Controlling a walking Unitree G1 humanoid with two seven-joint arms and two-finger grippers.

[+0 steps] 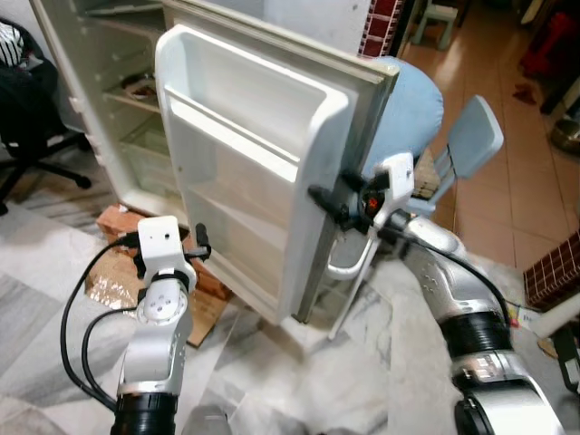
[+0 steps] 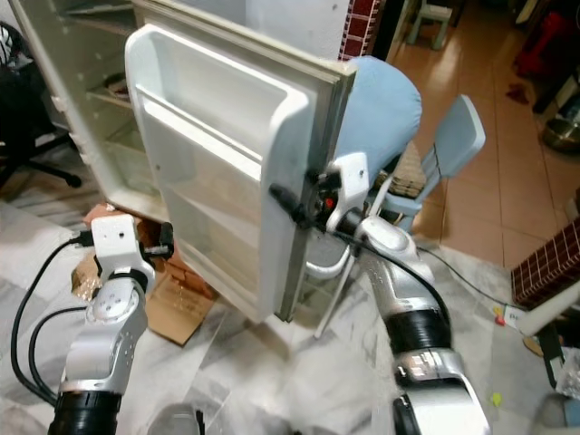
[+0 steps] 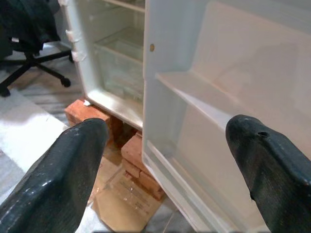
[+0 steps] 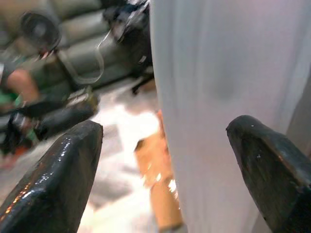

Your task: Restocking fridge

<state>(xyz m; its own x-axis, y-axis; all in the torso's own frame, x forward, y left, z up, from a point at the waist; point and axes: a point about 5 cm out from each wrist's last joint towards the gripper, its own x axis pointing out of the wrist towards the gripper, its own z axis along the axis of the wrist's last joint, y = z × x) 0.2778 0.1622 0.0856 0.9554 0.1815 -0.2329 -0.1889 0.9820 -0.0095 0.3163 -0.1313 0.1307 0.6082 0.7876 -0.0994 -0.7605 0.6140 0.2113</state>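
The white fridge door [image 1: 245, 154] stands swung open, and its inner shelves are bare. Behind it on the left is the fridge cabinet [image 1: 118, 82] with its shelves and a clear drawer [image 3: 119, 63]. My right gripper [image 1: 328, 205] is at the door's outer edge at mid height. It is open, and the door edge [image 4: 214, 97] lies between its fingers. My left gripper [image 1: 201, 243] hangs open low down, in front of the door's inner side near the bottom shelf [image 3: 204, 97], with nothing between its fingers [image 3: 73, 160].
Red bricks [image 3: 90, 114] and flattened cardboard [image 1: 118, 281] lie under and before the fridge. A black office chair [image 1: 27, 118] stands at the left. A blue chair [image 1: 471, 136] and a pale blue padded board [image 1: 408, 109] are behind the door on the right. Cables trail from my left arm.
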